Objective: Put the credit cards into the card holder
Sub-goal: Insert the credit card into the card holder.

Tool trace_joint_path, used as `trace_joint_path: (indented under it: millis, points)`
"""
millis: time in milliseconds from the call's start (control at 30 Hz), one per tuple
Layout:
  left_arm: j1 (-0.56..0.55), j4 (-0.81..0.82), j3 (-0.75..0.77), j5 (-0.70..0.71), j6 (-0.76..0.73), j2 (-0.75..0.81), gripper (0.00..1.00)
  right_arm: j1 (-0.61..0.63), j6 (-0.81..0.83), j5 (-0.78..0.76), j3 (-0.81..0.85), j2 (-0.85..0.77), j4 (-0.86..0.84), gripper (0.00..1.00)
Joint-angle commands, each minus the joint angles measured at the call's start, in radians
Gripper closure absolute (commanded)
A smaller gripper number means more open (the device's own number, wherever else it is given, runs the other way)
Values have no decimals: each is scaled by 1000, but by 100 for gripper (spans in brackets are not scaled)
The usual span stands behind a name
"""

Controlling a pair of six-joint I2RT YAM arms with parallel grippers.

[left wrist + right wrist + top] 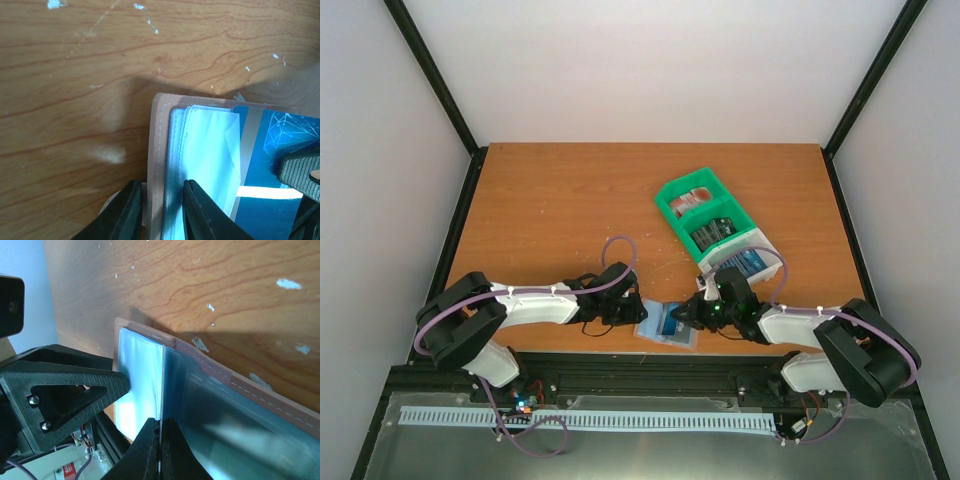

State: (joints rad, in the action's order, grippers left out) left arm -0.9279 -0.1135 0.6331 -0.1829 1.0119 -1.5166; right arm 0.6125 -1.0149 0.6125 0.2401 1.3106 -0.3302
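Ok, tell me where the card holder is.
Top view: the card holder lies open at the table's near edge, between the left gripper and right gripper, the green tray just beyond it.

Open see-through plastic card holder [652,331] lies flat on brown wooden table [550,210], near front edge. Left gripper [632,312] straddles its left edge; right gripper [688,312] at its right side. Blue plastic credit card [671,322] on holder's inside. Green plastic compartment tray [672,200] behind, to the right; card stacks in compartments.
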Motion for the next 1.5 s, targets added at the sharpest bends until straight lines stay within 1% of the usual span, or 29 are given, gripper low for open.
trace_joint_path:
  millis: [0, 200, 333, 467, 600, 700, 833, 933, 1000, 1067, 1167, 1300, 1467]
  points:
    - [-8, -119, -12, 48, -5, -17, 75, 14, -12, -38, -12, -10, -23, 97]
    - [-14, -134, -6, 52, -6, -23, 75, 43, -35, -36, -14, 62, -98, 97]
    - [-15, -143, -4, 58, -6, -24, 77, 74, -70, -37, -19, 110, -181, 97]
    - [-17, -143, -7, 59, -7, -24, 77, 103, -77, -64, -5, 141, -200, 97]
    - [-17, -144, -7, 60, -4, -23, 77, 114, -71, -86, 6, 140, -180, 96]
    - [-19, -143, -7, 61, -3, -20, 77, 117, -57, -121, 15, 93, -109, 91]
    - [-19, -139, -11, 59, -2, -17, 76, 127, -36, -190, 41, -9, 72, 79]
    - [-19, -131, -14, 54, -3, -17, 75, 134, -25, -228, 63, -53, 190, 70]
    - [-19, -125, -15, 50, -3, -17, 75, 144, -16, -246, 75, -74, 257, 69]
    - [-19, -123, -18, 49, -4, -16, 75, 152, -7, -269, 83, -91, 310, 71]
    - [-19, -120, -24, 48, -4, -17, 75, 153, 2, -273, 84, -86, 324, 82]
    - [-18, -120, -26, 48, -5, -18, 75, 157, 9, -265, 101, -27, 297, 89]
    - [-18, -116, -26, 43, -8, -23, 75, 183, 11, -246, 128, 53, 235, 95]
